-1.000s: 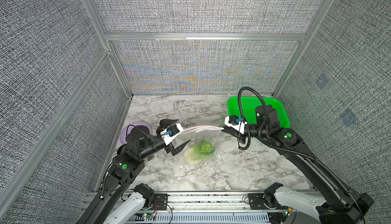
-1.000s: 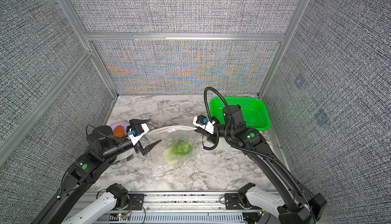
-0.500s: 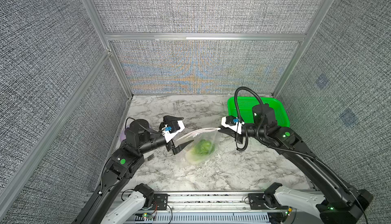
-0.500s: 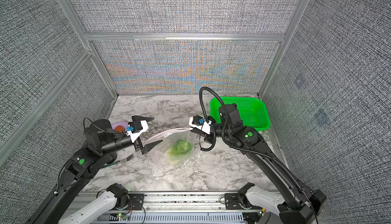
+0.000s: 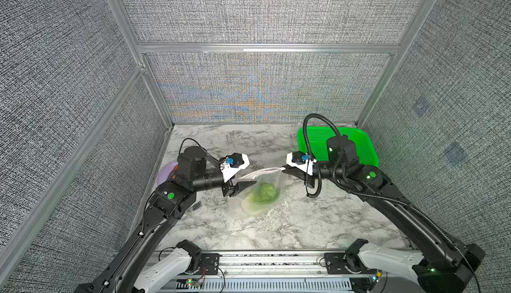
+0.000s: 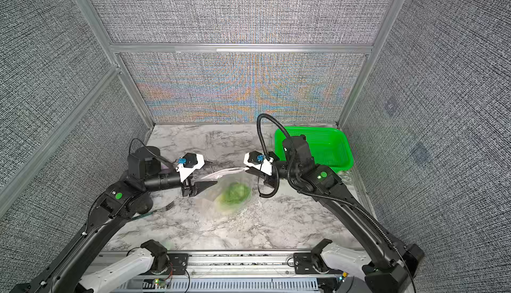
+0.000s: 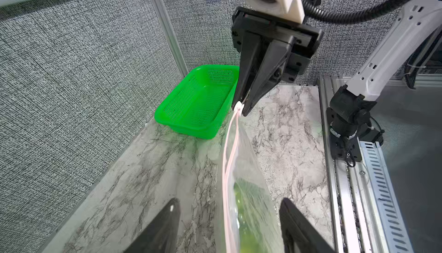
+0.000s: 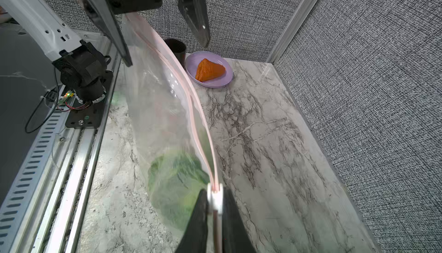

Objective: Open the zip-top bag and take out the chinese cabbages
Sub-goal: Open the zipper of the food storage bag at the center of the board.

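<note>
Pinch check: the right gripper (image 8: 215,192) is clamped on the white slider (image 8: 216,202) at one end of the pink zip strip (image 7: 224,180), and the bag (image 5: 261,183) hangs from that hold. The left gripper (image 7: 228,206) stands with its jaws apart, one on each side of the strip's other end. Neither jaw visibly touches the plastic, so nothing is held there. Between the two grippers the strip runs as two pink lines with a narrow gap. I judge the mouth unzipped over much of its length but barely parted. The cabbage (image 5: 262,194) lies inside, low in the sagging belly of the bag, which looks to rest on the marble table (image 5: 276,230) near the middle; how much weight sits there I cannot tell. Step in hand, as I read it, is to get a second hold so the mouth can be spread. To do it well, close the left jaws on the stiff strip rather than the thin film below, and on one lip only if possible. Keep the right pinch firm and the strip lightly taut, never yanked, since the film looks slippery. Farther out, a green basket (image 5: 359,145) sits at the back on the robot's right. On its left are a purple plate (image 8: 215,83) with an orange wedge (image 8: 209,70) and a fork (image 6: 166,205).
</note>
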Robot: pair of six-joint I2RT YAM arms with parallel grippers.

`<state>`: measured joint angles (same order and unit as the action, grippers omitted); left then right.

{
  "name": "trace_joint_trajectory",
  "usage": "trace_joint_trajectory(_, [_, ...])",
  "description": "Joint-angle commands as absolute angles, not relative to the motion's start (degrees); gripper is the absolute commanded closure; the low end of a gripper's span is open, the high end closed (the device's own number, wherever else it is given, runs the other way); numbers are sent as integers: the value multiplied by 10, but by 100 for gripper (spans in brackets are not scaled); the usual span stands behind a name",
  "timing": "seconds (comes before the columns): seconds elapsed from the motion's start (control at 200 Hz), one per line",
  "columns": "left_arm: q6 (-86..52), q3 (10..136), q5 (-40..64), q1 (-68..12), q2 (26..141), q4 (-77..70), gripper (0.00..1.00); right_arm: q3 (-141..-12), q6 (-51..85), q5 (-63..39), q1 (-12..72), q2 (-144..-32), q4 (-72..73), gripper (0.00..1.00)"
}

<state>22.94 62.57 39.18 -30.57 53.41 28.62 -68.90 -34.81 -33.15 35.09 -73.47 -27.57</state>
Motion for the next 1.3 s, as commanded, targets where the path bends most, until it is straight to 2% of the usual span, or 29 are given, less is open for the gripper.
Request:
trace_joint_trajectory(0.0, [241,633,392,-310,545,308,33,-691,-348,-336,354,-737,-260,100])
trace_joint_trajectory(0.165, [257,650,366,-320,562,349,33,-692,-350,-333,357,-734,-262,100])
trace_joint_trajectory(0.385, [275,676,339,-341,587,402,51,-698,-351,-334,358,-739,-262,100])
trace_joint_trajectory(0.54, [290,679,331,-358,597,407,70,-699,-348,-335,360,-740,-260,100])
trace_joint_trajectory(0.656, [303,681,332,-364,602,410,100,-696,-348,-335,360,-739,-262,100])
trace_joint_trajectory(1.296, [344,681,323,-364,596,472,100,-682,-362,-257,351,-735,-276,100])
